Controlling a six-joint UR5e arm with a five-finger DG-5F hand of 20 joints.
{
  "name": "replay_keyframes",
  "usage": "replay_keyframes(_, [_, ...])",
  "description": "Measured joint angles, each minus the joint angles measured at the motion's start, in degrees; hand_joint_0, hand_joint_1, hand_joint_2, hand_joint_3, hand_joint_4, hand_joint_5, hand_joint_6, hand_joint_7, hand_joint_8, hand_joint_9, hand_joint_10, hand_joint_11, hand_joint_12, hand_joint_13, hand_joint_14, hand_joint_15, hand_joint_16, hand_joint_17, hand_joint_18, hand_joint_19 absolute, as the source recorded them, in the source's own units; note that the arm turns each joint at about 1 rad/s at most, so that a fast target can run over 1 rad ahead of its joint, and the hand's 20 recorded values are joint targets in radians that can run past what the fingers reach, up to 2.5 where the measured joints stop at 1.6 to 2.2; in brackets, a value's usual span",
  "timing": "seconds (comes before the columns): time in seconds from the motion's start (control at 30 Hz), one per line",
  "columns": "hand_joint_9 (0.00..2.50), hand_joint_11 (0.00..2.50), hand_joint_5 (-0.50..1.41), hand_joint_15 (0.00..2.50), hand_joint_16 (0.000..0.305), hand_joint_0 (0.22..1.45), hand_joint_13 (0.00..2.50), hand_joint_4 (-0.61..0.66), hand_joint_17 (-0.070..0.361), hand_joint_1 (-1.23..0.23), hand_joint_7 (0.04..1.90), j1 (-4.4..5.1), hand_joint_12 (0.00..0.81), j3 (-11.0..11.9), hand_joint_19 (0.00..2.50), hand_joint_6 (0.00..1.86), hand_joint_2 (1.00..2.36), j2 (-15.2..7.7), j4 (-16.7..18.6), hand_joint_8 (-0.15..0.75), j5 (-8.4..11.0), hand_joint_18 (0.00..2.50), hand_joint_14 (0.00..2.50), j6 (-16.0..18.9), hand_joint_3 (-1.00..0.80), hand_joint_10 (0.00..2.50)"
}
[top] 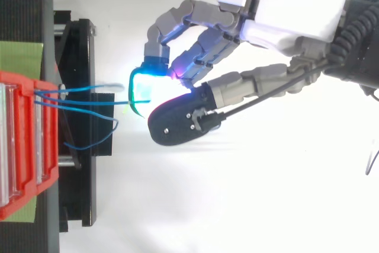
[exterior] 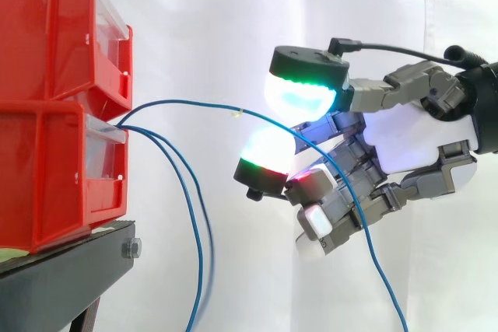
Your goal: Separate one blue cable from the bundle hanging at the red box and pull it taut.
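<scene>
Red bins, two stacked: upper bin on lower bin, both on the black stand and reaching to its front edge. White curtain behind.

The bundle comes out of the front of the lower bin, just above that edge of the stand. I see one blue cable lifted clear of the rest. It arcs up and out from the bin, runs into the hand, then drops past the curled fingers toward the bottom of the side view. It curves in a gentle bow between bin and hand, not a straight line. The two other cables hang slack off the stand's front edge, well apart from the hand.

Two glowing fingertips close from above and below with the blue cable running between them. As far as I can tell they pinch it. The rest of the fingers fold in under the palm. From above, the pads overlap just off the stand's front edge.
</scene>
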Motion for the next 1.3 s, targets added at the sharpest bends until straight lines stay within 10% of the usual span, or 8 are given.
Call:
replay_keyframes(0.93, [1.02, 1.47, -0.22, 0.69, 0.035, 0.70, 0.95, -0.21, 0.080, -0.74, 1.21, -0.02, 0.329, 0.0, 0.40, 0.93, 1.03, 0.5, -1.0, 0.265, 0.28, 0.60, 0.02, 0.1, -0.13, 0.01])
replay_keyframes(1.3, [1.06, 1.52, -0.23, 0.73, 0.036, 0.68, 0.96, -0.02, 0.081, -0.69, 1.07, 0.28, 0.329, -0.2, 0.41, 0.92, 1.02, 0.5, -0.9, 0.262, 0.37, 0.61, 0.02, 1.8, -0.31, 0.01])
